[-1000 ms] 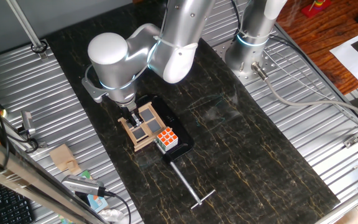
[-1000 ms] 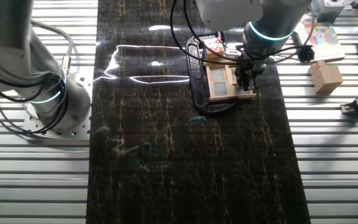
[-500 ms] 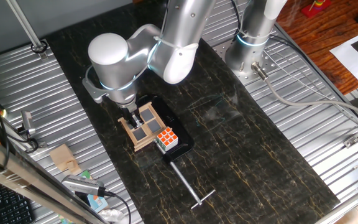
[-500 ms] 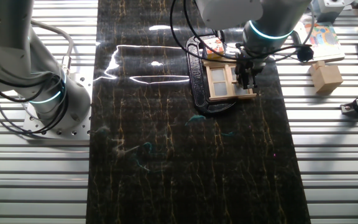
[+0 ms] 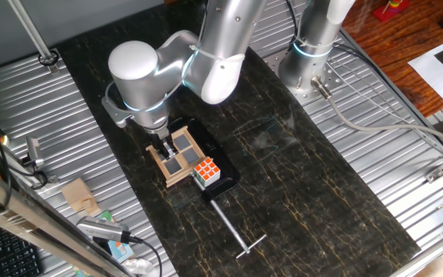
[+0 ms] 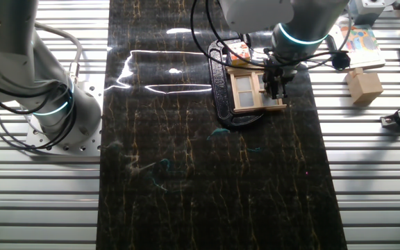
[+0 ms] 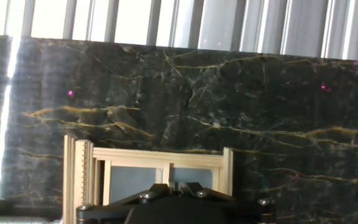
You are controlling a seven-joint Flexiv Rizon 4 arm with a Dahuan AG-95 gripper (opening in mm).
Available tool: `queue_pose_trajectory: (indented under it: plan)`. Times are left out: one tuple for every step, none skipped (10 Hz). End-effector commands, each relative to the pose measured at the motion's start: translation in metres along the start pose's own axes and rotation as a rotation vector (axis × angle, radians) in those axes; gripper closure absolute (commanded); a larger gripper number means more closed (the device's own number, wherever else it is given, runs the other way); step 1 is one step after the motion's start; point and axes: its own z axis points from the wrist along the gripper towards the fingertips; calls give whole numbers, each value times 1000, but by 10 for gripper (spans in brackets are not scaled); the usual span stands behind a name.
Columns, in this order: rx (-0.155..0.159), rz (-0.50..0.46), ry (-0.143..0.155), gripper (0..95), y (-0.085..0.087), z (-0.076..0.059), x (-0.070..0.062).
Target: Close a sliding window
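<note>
The sliding window (image 5: 178, 156) is a small tan wooden frame with cross bars and dark panes, on a black base (image 5: 227, 178) near the dark table's left side. It also shows in the other fixed view (image 6: 248, 92) and in the hand view (image 7: 166, 163). My gripper (image 5: 162, 144) points straight down onto a bar between the window's panes, also seen in the other fixed view (image 6: 275, 86). In the hand view the gripper (image 7: 176, 186) has its jaws drawn almost together over the window's upright middle bar. Whether they touch the wood is hidden.
A multicoloured Rubik's cube (image 5: 206, 171) stands on the black base right beside the window. A metal T-shaped rod (image 5: 233, 228) lies in front of it. A wooden block (image 6: 364, 87) and small items lie on the ribbed metal beside the table. A second arm's base (image 6: 57, 114) stands apart.
</note>
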Motion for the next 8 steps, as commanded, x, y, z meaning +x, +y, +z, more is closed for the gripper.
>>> queue_pose_trajectory:
  plan:
    - [77, -56, 11, 950, -1, -2, 1]
    - [99, -70, 16, 950, -3, -6, 1]
    - [120, -91, 25, 950, -5, -10, 2]
    - [133, -108, 29, 950, -6, -13, 2]
    - [142, -121, 33, 950, -7, -18, 3]
    - [138, -139, 35, 950, -11, -28, 5]
    - [131, -142, 38, 950, -11, -34, 7]
    - [95, -130, 41, 950, -9, -44, 9]
